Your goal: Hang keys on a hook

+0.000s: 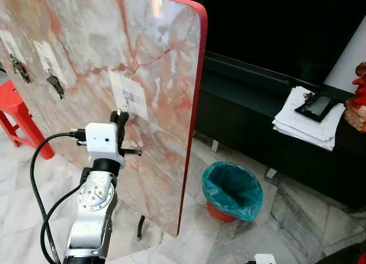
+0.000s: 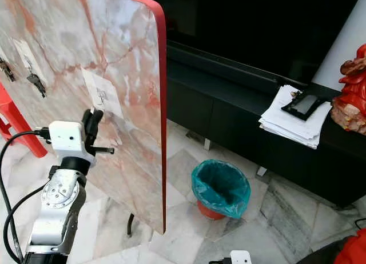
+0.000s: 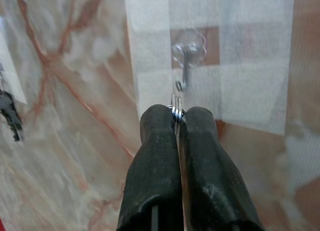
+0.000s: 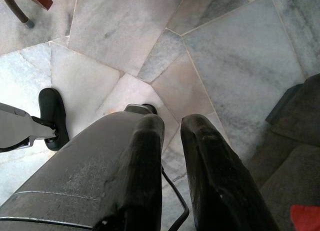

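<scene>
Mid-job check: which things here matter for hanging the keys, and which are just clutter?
Job:
left gripper, shut on key ring
clear hook on marble board

Lying about:
keys already hung
teal-lined bin
paper stack
red stool

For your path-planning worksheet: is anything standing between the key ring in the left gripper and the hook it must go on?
Nothing visible. The left gripper pinches the key ring just short of the hook on the marble board, with open space between them.

Board [image 1: 166,75] left, bin [image 1: 231,191] on floor right of it
</scene>
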`<state>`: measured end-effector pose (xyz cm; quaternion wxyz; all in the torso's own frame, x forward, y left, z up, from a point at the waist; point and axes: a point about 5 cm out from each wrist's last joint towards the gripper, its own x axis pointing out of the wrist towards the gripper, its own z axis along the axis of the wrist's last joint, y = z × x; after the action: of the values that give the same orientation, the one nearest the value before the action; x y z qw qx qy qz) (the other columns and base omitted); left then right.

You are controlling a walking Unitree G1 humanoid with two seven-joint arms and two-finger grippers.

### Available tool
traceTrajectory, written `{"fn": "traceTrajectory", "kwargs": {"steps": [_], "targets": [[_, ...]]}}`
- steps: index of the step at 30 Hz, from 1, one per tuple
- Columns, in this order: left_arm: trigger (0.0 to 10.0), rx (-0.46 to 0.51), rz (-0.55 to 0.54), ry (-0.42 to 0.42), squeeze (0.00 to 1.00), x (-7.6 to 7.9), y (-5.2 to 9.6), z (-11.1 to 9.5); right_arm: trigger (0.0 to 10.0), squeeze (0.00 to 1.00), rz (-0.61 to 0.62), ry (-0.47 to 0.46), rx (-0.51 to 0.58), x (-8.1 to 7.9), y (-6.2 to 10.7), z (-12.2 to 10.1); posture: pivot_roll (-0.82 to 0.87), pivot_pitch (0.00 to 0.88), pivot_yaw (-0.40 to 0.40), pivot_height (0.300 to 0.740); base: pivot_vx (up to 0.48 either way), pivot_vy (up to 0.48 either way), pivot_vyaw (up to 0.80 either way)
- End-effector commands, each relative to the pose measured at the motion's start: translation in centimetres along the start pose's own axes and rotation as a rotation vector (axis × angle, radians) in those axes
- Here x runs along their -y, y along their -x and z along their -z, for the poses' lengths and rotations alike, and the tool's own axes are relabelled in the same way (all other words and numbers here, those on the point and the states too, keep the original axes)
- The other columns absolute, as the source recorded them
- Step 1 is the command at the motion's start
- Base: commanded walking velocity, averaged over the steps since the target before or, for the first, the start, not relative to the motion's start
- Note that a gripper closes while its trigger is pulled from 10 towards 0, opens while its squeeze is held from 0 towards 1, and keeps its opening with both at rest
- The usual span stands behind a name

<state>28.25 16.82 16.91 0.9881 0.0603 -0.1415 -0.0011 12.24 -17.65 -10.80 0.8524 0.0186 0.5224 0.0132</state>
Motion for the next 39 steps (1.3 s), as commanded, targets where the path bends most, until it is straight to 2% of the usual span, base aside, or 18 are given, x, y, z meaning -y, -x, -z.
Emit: {"fn": "traceTrajectory", "kwargs": {"steps": [1, 5, 9, 18, 23, 39], "targets": [[10.0, -0.019, 0.018, 0.006, 0.00, 0.3, -0.1, 0.2, 10.0, 0.00, 0.002, 0.003, -0.027, 0.1, 0.1, 0.7, -0.04, 0.034, -0.057, 0.740, 0.000, 0.000, 0.00], [10.0, -0.013, 0.022, 0.008, 0.00, 0.4, -0.1, 0.1, 10.0, 0.00, 0.003, 0.003, -0.027, 0.1, 0.1, 0.7, -0.04, 0.034, -0.057, 0.740, 0.000, 0.000, 0.00], [10.0, 0.035, 0.026, 0.022, 0.00, 0.5, -0.2, -0.7, 10.0, 0.00, 0.003, 0.004, -0.027, 0.1, 0.1, 0.7, -0.04, 0.034, -0.057, 0.740, 0.000, 0.000, 0.00], [10.0, 0.035, 0.026, 0.022, 0.00, 0.5, -0.2, -0.7, 10.0, 0.00, 0.003, 0.004, -0.027, 0.1, 0.1, 0.7, -0.04, 0.034, -0.057, 0.740, 0.000, 0.000, 0.00], [10.0, 0.098, 0.043, 0.021, 0.00, 0.6, -1.0, -2.1, 10.0, 0.00, 0.002, 0.003, -0.027, 0.1, 0.1, 0.7, -0.04, 0.036, -0.058, 0.740, 0.000, 0.000, 0.00], [10.0, 0.110, 0.041, 0.020, 0.00, 0.6, -1.3, -2.4, 10.0, 0.00, 0.002, 0.004, -0.027, 0.1, 0.1, 0.7, -0.04, 0.037, -0.058, 0.740, 0.000, 0.000, 0.00]]}}
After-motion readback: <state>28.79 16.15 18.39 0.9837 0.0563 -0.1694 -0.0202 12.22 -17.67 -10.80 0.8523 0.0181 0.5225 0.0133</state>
